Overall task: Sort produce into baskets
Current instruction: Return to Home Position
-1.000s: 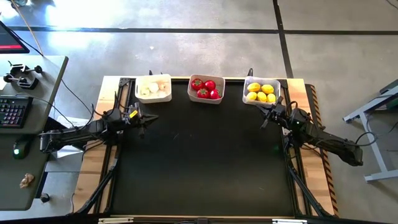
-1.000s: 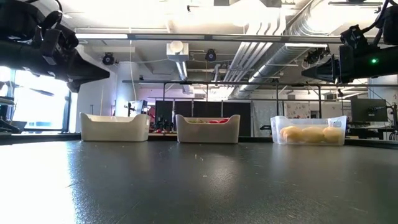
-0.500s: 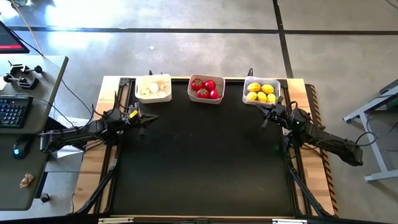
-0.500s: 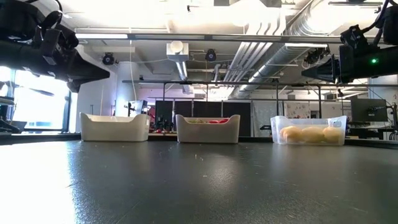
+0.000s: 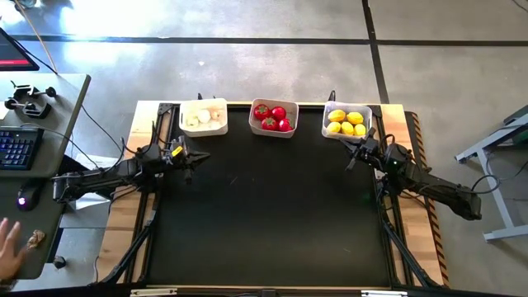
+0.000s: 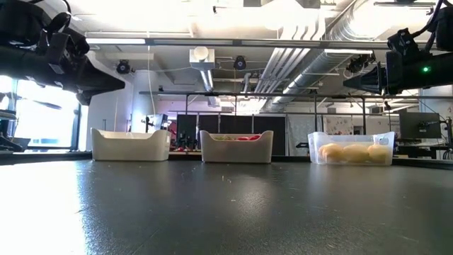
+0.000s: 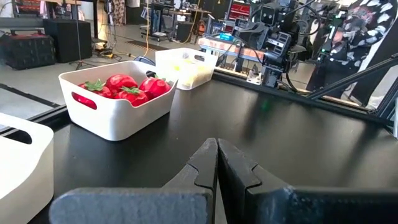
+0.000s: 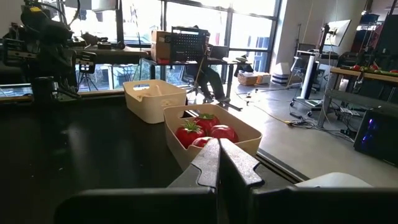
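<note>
Only a person's hand (image 5: pixel 7 244) had appeared. Left gripper (image 7: pixel 217 145) and right gripper (image 8: pixel 219 144), pressed together, flanked the table (image 5: pixel 264 223).

Mat (image 5: pixel 264 206): black, covers the wooden table (image 5: pixel 124 223).
Desk (image 5: pixel 70 107): grey, left of table.
Keyboard (image 5: pixel 16 147): on desk, at left edge.
Mouse (image 5: pixel 26 200): nearer than keyboard.
Clamp (image 5: pixel 29 101): desk's far end.
Frame (image 5: pixel 503 144): grey, right of table.
Ducts (image 6: pixel 311 57): overhead, far.

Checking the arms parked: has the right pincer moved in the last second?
No. The right pincer stays just off the clear bin in the high view.
</note>
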